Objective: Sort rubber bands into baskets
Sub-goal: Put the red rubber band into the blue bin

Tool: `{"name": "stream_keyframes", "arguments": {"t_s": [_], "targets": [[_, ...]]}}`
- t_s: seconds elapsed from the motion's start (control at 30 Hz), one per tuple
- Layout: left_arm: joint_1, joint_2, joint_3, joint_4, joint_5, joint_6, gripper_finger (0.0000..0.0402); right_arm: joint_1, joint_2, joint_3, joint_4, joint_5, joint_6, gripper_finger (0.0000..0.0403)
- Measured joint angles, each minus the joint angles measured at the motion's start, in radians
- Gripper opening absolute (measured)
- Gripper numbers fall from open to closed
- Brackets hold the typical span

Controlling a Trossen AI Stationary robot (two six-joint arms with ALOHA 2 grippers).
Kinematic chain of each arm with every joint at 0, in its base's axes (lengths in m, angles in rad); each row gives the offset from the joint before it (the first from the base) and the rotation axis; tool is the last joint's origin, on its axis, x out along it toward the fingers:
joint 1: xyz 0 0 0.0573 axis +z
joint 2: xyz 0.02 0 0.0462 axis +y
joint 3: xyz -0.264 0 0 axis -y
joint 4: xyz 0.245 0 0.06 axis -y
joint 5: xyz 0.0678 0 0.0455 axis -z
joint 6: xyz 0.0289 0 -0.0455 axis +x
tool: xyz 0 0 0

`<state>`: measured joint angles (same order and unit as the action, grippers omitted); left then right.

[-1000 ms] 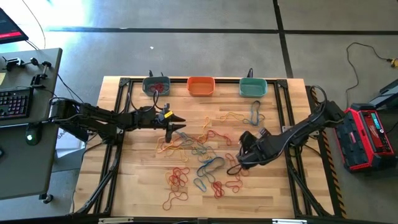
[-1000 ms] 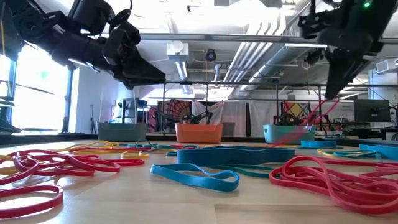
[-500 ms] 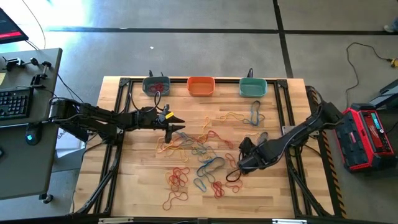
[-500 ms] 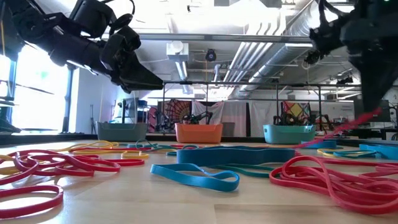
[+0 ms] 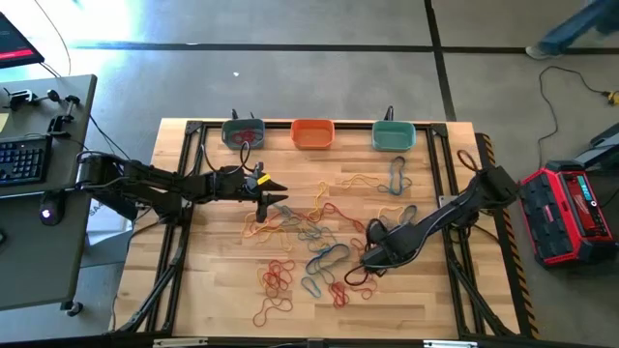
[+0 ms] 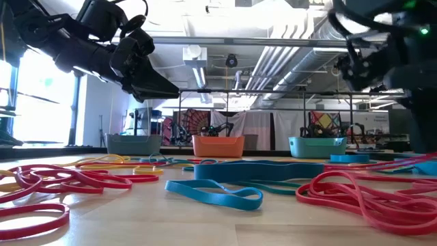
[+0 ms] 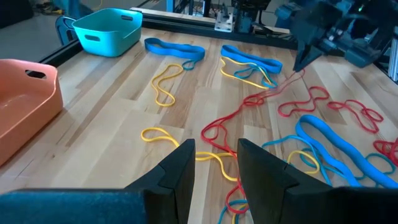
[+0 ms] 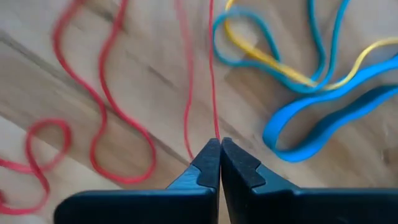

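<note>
Many red, yellow and blue rubber bands (image 5: 309, 242) lie strewn over the middle of the wooden table. Three baskets stand along the far edge: grey-blue (image 5: 242, 132) with red bands inside, orange (image 5: 311, 132) and teal (image 5: 394, 135). My right gripper (image 5: 368, 261) is low over the right side of the pile, shut on a red rubber band (image 8: 211, 93). My left gripper (image 5: 279, 200) is open and empty above the pile's left side, its fingers (image 7: 186, 165) held over yellow and red bands. My right gripper pinches the red rubber band between its two fingertips (image 8: 208, 163), holding one end of the loop (image 8: 214, 135). Two thin strands run straight away from the fingers, drawn taut. In the left wrist view the strand (image 7: 273, 87) slants down from the gripper (image 7: 301, 65) to the table, where the band's other end lies among other bands.
Black frame rails (image 5: 198, 164) run along the table's left and right sides. A desk with a keyboard (image 5: 24, 159) stands to the left and a red case (image 5: 575, 213) to the right. Bare wood lies at the table's near edge (image 5: 406, 314).
My right gripper has gone toward the table's near edge, staying shut on the red band. The band has been drawn out long and taut behind it, its far end staying among the pile.
</note>
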<state>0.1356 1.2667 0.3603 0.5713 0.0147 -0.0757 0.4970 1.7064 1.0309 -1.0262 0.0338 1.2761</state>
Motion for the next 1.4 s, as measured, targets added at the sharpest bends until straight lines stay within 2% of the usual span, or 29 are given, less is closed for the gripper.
{"name": "stream_keyframes", "arguments": {"t_s": [0.07,0.23,0.53,0.7,0.8,0.93,1.03,1.13,1.27,1.4], "targets": [[0.000,0.000,0.000,0.000,0.000,0.000,0.0113,0.000,0.015,0.000,-0.005,-0.034,-0.005,0.0000],[0.000,0.000,0.000,0.000,0.000,0.000,0.0113,0.001,0.029,0.000,-0.004,-0.042,-0.052,0.0018],[0.000,0.000,0.000,0.000,0.000,0.000,0.0113,0.000,0.027,0.043,-0.039,-0.031,-0.116,0.0112],[0.000,0.000,0.000,0.001,0.000,0.000,0.0113,-0.013,0.026,0.149,-0.060,0.159,-0.231,0.0145],[0.000,0.000,0.000,0.001,0.000,0.000,0.0113,-0.073,0.025,0.173,0.018,0.240,-0.329,0.0150],[0.000,0.000,0.000,0.000,0.000,0.000,0.0113,-0.204,0.029,0.151,0.174,0.254,-0.488,0.0151],[0.000,0.000,0.000,0.000,0.000,0.000,0.0113,-0.289,0.042,0.138,0.217,0.257,-0.577,0.0151],[0.000,0.000,0.000,-0.001,0.000,-0.001,0.0113,-0.346,0.059,0.129,0.241,0.245,-0.661,0.0151],[0.000,0.000,0.000,-0.008,0.000,-0.001,0.0113,-0.381,0.092,0.114,0.297,0.178,-0.748,0.0143],[0.000,0.000,0.000,-0.008,0.000,-0.001,0.0113,-0.400,0.139,0.112,0.295,0.173,-0.759,0.0128]]}}
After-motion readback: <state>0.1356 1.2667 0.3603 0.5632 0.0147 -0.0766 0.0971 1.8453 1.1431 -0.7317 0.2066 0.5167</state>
